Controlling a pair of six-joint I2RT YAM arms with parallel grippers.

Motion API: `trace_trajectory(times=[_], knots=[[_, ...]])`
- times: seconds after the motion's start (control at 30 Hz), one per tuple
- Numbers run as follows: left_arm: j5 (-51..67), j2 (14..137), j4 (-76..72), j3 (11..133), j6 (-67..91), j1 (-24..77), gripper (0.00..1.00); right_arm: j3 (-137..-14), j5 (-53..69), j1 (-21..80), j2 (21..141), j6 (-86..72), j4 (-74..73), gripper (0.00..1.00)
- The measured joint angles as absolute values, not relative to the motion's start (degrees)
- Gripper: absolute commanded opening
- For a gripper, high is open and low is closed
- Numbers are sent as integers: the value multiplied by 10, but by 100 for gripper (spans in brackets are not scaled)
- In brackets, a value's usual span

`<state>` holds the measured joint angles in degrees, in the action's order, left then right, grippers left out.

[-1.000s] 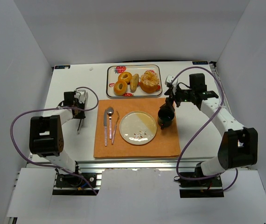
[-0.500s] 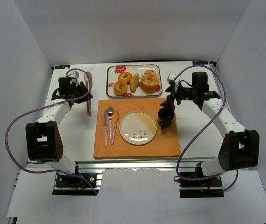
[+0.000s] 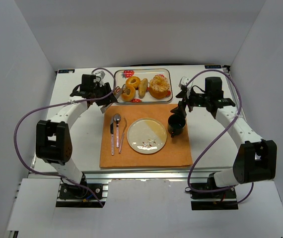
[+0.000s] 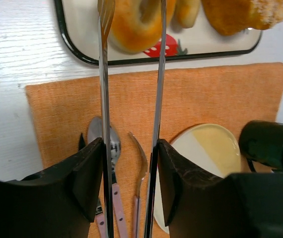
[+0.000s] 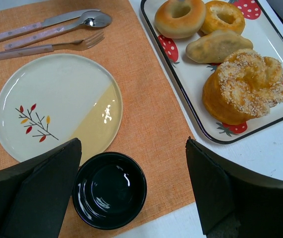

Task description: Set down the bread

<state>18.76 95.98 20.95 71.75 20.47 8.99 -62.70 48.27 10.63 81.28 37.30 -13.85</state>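
Four breads (image 5: 243, 87) lay on one tray (image 3: 142, 70).
The left gripper (image 4: 129, 148) clasped one pair of tongs (image 4: 157, 74), half spread; the right gripper (image 5: 132, 144) gaped wide, empty.

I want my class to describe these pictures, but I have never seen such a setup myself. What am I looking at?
Two robot arms stand at the near edge of a table. One picture looks down from above; the other two come from cameras on the wrists. On an orange mat lie a plate, a black cup and cutlery; behind it a tray holds breads. The left gripper grips metal tongs, pointed at a ring-shaped bread. The right gripper is open and empty, near the cup.
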Motion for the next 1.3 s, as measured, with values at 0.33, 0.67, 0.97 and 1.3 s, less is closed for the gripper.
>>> trace_trajectory(times=[0.33,0.67,0.97,1.3], knots=[[124,971,243,762,155,105,56,-623,484,105,809,369,-135,89],[138,1003,257,764,127,112,57,-623,485,105,809,368,-135,90],[139,1007,257,764,114,112,56,-623,485,105,809,368,-135,90],[152,1025,257,759,113,112,23,-620,485,105,809,368,-135,89]])
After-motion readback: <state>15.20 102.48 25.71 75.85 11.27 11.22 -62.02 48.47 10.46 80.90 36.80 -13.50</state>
